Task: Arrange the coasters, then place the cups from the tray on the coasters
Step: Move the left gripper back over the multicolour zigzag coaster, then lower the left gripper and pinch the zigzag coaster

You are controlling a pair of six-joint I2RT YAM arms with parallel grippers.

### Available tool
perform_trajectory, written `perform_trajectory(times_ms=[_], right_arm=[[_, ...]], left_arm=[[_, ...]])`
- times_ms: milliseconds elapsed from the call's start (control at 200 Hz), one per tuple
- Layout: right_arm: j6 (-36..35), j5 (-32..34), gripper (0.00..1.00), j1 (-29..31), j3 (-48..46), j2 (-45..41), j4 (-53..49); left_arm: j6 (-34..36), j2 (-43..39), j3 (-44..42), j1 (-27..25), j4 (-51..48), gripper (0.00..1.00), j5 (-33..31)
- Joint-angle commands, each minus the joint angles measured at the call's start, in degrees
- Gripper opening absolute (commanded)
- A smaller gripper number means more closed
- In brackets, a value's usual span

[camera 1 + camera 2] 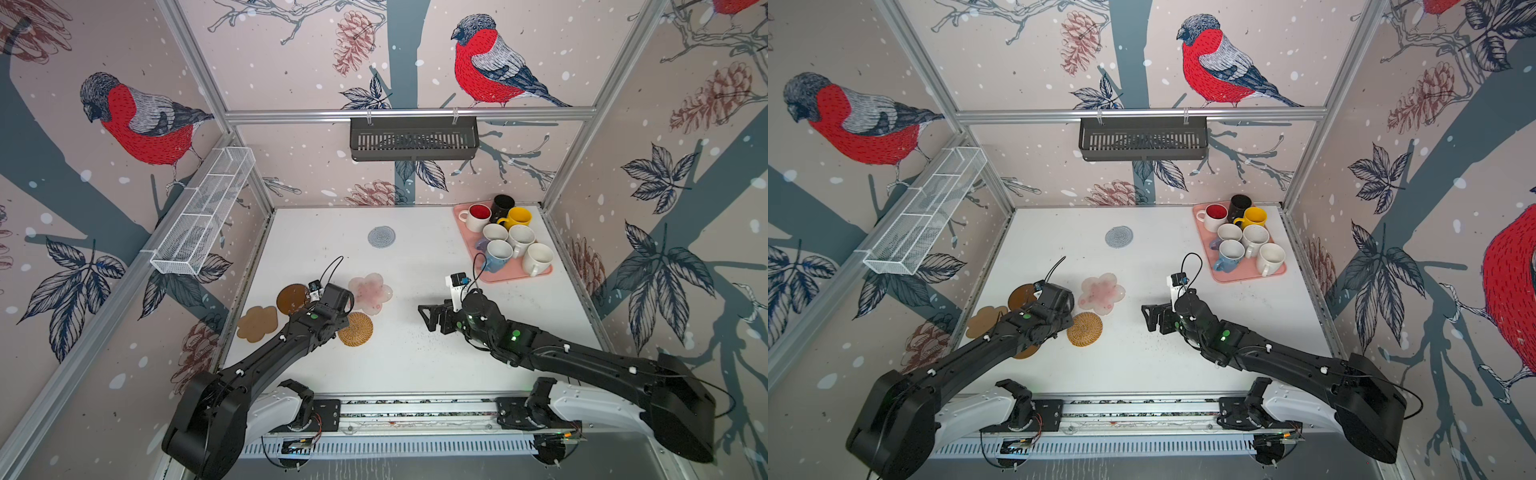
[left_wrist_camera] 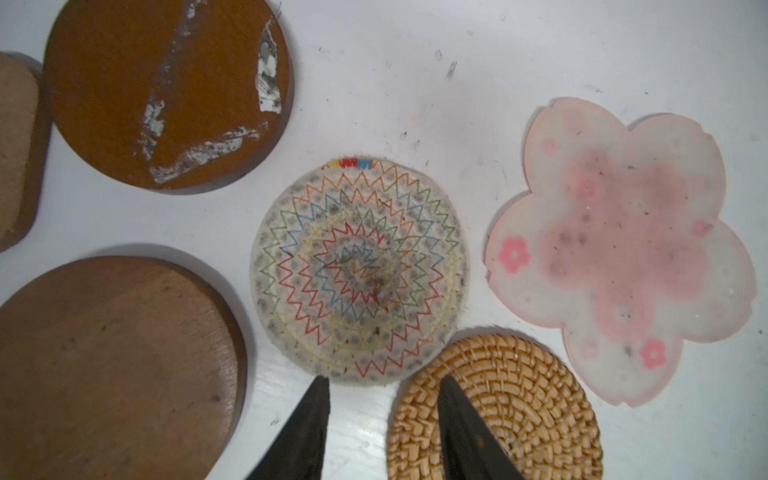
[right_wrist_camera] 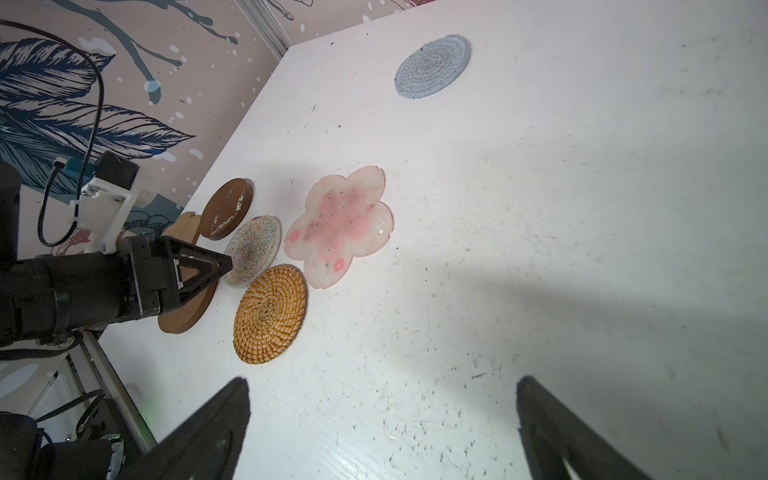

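The left hand [image 2: 382,384] hung low over the bunched coasters, its fingers partly open and gripping nothing. One tip was above the tan wicker round [image 2: 498,415], the other over bare table [image 1: 415,361] beside the beige woven round [image 2: 359,270]. The pink flower [image 2: 619,249], scuffed brown disc [image 2: 166,91], plain brown disc [image 2: 112,365] and cork flower [image 1: 257,324] lay close by. The grey-blue round [image 1: 381,236] sat alone farther back. The right hand [image 3: 382,380] was spread wide and empty above mid-table. The cups [image 1: 537,257] crowded the tray [image 1: 519,275] in the far right corner.
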Motion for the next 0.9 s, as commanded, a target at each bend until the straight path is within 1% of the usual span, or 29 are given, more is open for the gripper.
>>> perform_trajectory(times_ms=[0,115,260,450,460,625,760,896], right_arm=[[-1.05,-0.26,1.0,0.3,0.37,1.14,3.1],[-1.28,-0.77,1.0,0.41,0.0,2.49,4.51],[-2.39,-2.32,0.99,0.38,1.36,5.35,5.37],[-3.18,-3.03,0.99,-0.16,4.14,8.43,5.89],[-3.18,-3.11,0.99,-0.25,4.23,9.6,6.02],[-3.41,-5.5,1.0,-1.48,5.11,12.3,7.95],[-3.77,-6.94,0.99,-2.36,5.84,14.25,8.81],[-3.9,-8.53,0.99,-3.64,6.44,15.93,9.82]], left_arm=[[0.64,0.78,-0.21,1.69,3.21,0.45,0.63],[1.13,1.12,-0.47,3.33,5.05,0.43,0.61],[1.92,3.7,-0.35,4.74,6.95,0.43,1.52],[2.5,9.55,-0.19,4.93,10.35,0.43,2.56],[2.58,9.86,-0.22,4.95,10.56,0.43,2.66],[3.22,14.27,0.1,5.24,13.25,0.43,2.52],[3.83,17.93,1.71,5.55,14.74,0.45,2.99],[4.81,22.08,5.1,5.65,15.52,0.47,2.75]])
